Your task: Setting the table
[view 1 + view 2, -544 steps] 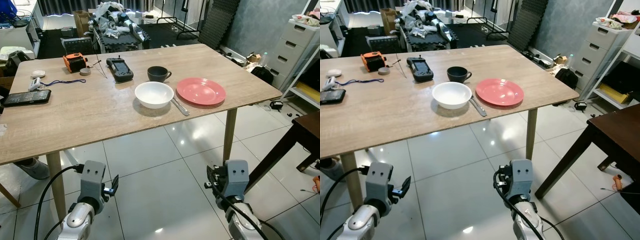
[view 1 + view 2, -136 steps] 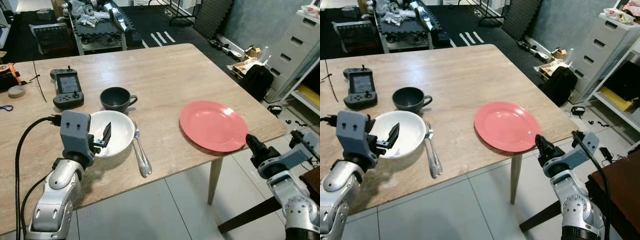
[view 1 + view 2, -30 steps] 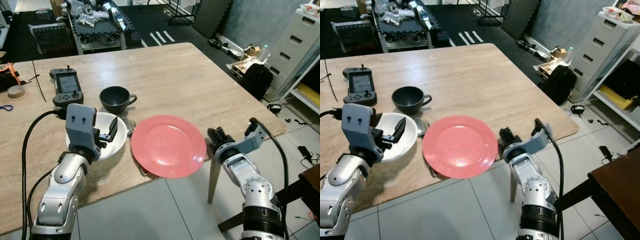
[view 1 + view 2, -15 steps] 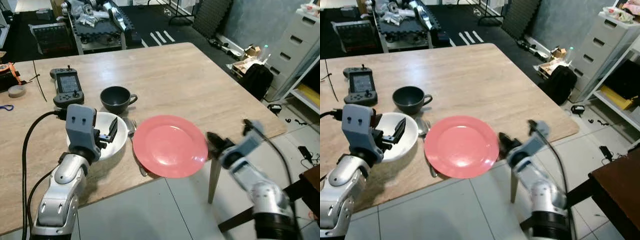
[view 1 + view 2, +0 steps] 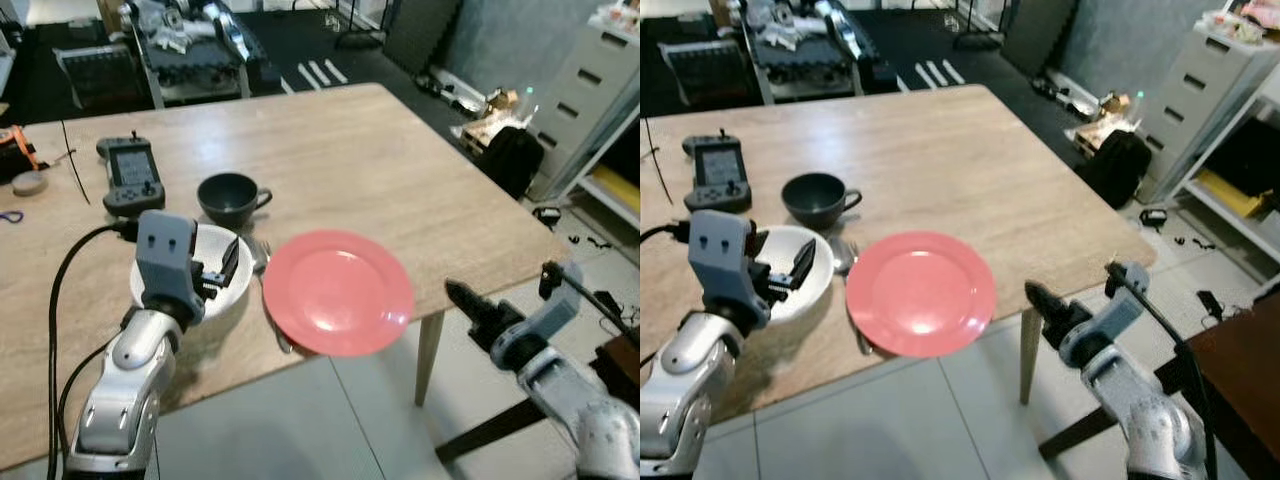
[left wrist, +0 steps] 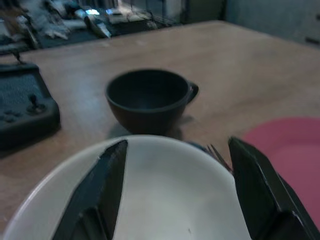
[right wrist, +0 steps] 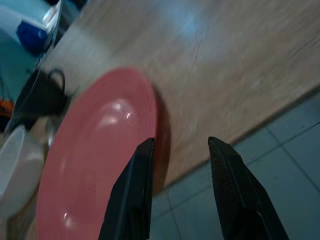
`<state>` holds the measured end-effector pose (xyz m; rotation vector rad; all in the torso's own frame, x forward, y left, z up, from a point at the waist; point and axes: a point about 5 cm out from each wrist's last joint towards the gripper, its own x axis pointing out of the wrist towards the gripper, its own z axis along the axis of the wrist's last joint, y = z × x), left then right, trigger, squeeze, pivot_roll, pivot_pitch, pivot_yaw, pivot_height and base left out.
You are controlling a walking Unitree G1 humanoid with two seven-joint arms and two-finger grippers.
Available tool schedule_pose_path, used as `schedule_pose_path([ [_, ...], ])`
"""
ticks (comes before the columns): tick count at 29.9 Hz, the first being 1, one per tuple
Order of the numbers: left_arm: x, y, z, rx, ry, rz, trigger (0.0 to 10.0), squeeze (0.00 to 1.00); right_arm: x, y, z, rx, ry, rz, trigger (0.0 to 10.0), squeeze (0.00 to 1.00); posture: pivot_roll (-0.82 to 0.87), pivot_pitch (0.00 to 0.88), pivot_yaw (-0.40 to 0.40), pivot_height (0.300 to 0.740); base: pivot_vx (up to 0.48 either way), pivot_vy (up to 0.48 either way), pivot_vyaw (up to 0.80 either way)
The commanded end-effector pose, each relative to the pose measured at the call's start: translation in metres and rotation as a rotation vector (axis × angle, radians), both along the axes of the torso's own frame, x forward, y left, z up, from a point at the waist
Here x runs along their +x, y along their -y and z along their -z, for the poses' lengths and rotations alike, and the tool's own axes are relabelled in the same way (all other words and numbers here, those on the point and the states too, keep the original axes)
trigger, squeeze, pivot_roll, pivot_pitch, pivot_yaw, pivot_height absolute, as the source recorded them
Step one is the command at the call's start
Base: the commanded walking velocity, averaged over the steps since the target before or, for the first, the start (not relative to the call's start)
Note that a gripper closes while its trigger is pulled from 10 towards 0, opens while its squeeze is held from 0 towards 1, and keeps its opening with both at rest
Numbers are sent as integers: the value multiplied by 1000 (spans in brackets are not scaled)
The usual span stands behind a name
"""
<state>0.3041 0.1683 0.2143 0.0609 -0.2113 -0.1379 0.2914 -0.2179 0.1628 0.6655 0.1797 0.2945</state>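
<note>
A red plate point(image 5: 338, 290) lies on the wooden table point(image 5: 380, 150), its near rim overhanging the front edge. It covers part of a fork point(image 5: 262, 250) beside the white bowl point(image 5: 205, 300). A dark cup point(image 5: 228, 198) stands just behind the bowl. My left gripper point(image 6: 177, 145) hovers open over the bowl, one finger point(image 5: 228, 262) above its right side. My right gripper point(image 5: 462, 298) hangs off the table edge to the right of the plate, open and apart from it. In the right wrist view, the plate point(image 7: 100, 150) lies beyond the fingertips.
A black handheld controller point(image 5: 128, 175) lies behind the bowl, with an orange device point(image 5: 12, 140) and a tape roll point(image 5: 25, 182) at the far left. A table leg point(image 5: 428, 345) stands under the table's corner. Grey drawers point(image 5: 590, 70), a black bag point(image 5: 510, 155) and a dark table point(image 5: 620, 360) stand to the right.
My right gripper has let go of the plate's rim and drawn back to the right, off the table edge. The plate stays put. The left arm is now still.
</note>
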Motion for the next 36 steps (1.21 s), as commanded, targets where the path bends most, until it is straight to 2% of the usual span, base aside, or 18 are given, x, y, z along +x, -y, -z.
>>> schedule_pose_path([
  [1,-1,0,5,1,-21,7,10000,0,-3,-2,-1,-2,2,-23,10000,0,41,175,9,740,0,0,0],
  [7,0,1,4,2,-17,9,10000,0,-4,-15,3,37,-10,-61,10000,0,46,168,10,740,0,0,0],
  [17,-1,-1,3,3,-17,3,10000,0,-2,-28,15,46,-51,-67,10000,0,52,170,9,740,0,0,0],
  [24,-2,-1,3,3,-17,1,10000,0,2,-34,18,50,-64,-65,10000,0,58,176,7,740,0,0,0],
  [30,-2,-1,4,2,-18,-1,10000,0,10,-30,13,46,-46,-14,10000,0,60,176,6,740,0,0,0],
  [36,-2,0,4,0,-19,0,10000,0,12,-41,12,71,-55,-45,10000,0,56,179,3,740,0,0,0],
])
